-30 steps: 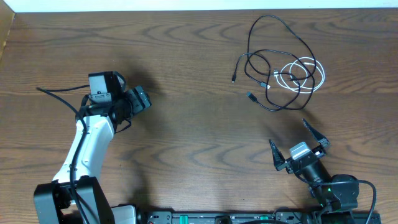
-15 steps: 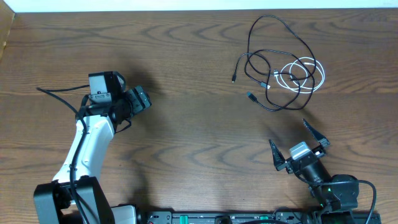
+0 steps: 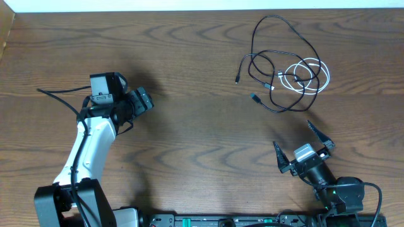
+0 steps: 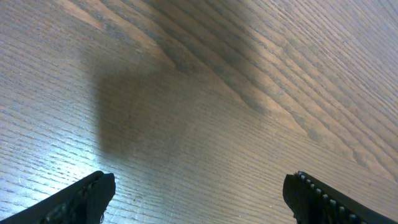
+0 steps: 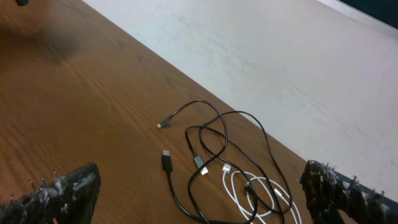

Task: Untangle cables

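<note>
Two long black cables (image 3: 276, 43) and a coiled white cable (image 3: 307, 75) lie tangled on the wooden table at the far right. The white coil overlaps the black loops. All show in the right wrist view, black cables (image 5: 208, 146) and white cable (image 5: 249, 190). My right gripper (image 3: 303, 146) is open and empty, on the near side of the tangle, apart from it. My left gripper (image 3: 144, 99) is open and empty over bare wood at the left, far from the cables; its fingers (image 4: 87, 196) frame only table.
The table's far edge (image 3: 202, 10) meets a white surface just beyond the cables. Thick black robot wires (image 3: 60, 92) run by the left arm. A black bar (image 3: 221, 220) lines the near edge.
</note>
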`<state>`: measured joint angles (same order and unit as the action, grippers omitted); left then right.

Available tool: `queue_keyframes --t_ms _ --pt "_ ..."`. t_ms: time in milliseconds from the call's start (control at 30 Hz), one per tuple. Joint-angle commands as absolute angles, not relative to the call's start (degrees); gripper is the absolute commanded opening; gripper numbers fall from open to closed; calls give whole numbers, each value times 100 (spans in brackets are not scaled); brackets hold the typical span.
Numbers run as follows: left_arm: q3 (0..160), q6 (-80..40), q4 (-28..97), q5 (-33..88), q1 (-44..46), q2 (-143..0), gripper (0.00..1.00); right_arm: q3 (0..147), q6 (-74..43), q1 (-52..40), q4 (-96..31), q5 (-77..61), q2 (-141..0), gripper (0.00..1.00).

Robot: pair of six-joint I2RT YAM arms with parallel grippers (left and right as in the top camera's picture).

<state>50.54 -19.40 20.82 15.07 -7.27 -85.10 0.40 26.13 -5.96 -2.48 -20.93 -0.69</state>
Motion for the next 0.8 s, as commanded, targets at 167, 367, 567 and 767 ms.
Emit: queue_keyframes --t_ms 167,367,567,767 --pt "5083 -1868 2097 1470 -705 -8571 91 32 2534 -563 -279 -2005 -30 99" --pt "5083 -1868 2095 1470 -703 -8571 92 32 2534 -563 -279 -2005 -30 99" --pt "5083 -1868 2097 1470 -696 -8532 91 32 2534 -563 -279 -2005 -30 99" --pt "5083 -1868 2095 1470 -698 -8497 92 32 2534 -563 -279 -2005 -30 99"
